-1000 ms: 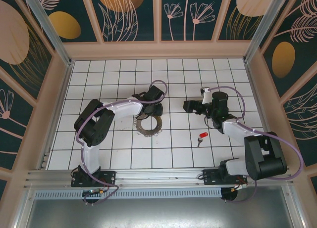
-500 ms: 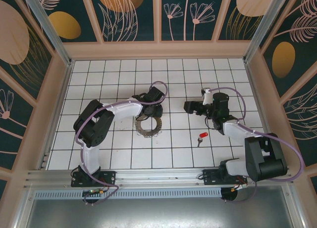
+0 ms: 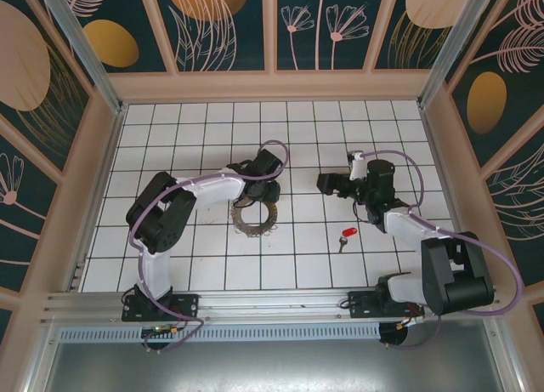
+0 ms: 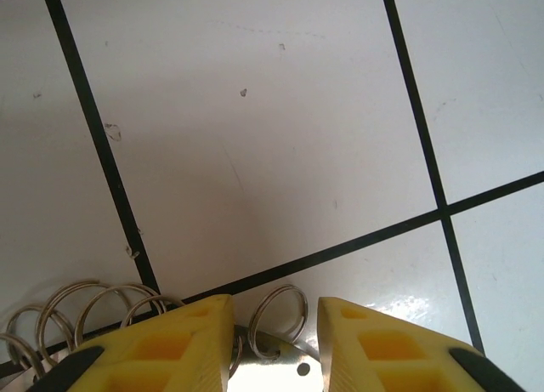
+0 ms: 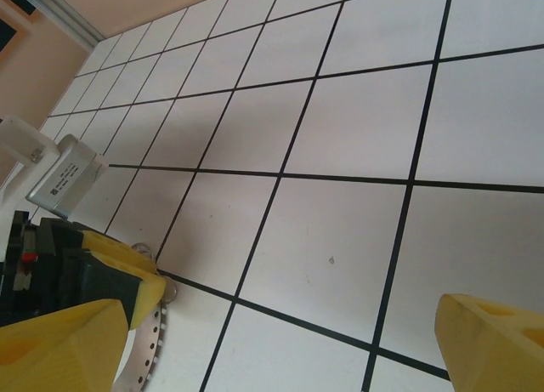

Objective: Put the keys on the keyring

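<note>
The keyring (image 3: 255, 216), a brown-silvery wire loop, lies flat on the tiles left of centre. My left gripper (image 3: 259, 191) is at its far edge. In the left wrist view, the yellow fingers (image 4: 174, 341) stand a little apart around one small wire coil (image 4: 278, 317) of the keyring, with a gap on either side. A perforated metal band (image 4: 272, 375) lies below it. The red-headed key (image 3: 346, 234) lies alone on the tiles to the right. My right gripper (image 3: 325, 184) hovers wide open and empty beyond the key, facing the left gripper (image 5: 119, 273).
White tiled floor (image 3: 204, 137) with black grid lines, fenced by pale walls (image 3: 272, 86). The keyring's perforated band (image 5: 146, 349) shows at the lower left of the right wrist view. Open tiles lie between the two grippers.
The left fingers have eased slightly apart. The right arm has drifted a little to the right. Keyring and key lie where they were.
</note>
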Available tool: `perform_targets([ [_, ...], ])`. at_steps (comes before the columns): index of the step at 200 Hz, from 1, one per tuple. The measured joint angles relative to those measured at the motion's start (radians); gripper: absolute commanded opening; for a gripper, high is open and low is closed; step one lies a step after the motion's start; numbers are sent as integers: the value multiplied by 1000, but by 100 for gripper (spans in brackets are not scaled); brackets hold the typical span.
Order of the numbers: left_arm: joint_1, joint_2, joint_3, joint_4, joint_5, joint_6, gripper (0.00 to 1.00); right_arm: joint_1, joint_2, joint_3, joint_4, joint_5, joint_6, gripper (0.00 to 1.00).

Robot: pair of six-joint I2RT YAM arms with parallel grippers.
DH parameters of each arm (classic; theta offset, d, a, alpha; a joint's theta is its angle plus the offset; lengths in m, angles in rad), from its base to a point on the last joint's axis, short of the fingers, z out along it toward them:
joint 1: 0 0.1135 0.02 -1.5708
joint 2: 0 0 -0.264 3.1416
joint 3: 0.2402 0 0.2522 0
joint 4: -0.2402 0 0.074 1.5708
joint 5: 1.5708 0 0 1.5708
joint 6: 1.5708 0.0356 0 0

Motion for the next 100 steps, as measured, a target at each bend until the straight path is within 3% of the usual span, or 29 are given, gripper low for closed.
perform_targets([
  [100, -34, 58, 70, -59, -4, 46, 25, -11, -14, -13, 3, 1, 0, 94],
])
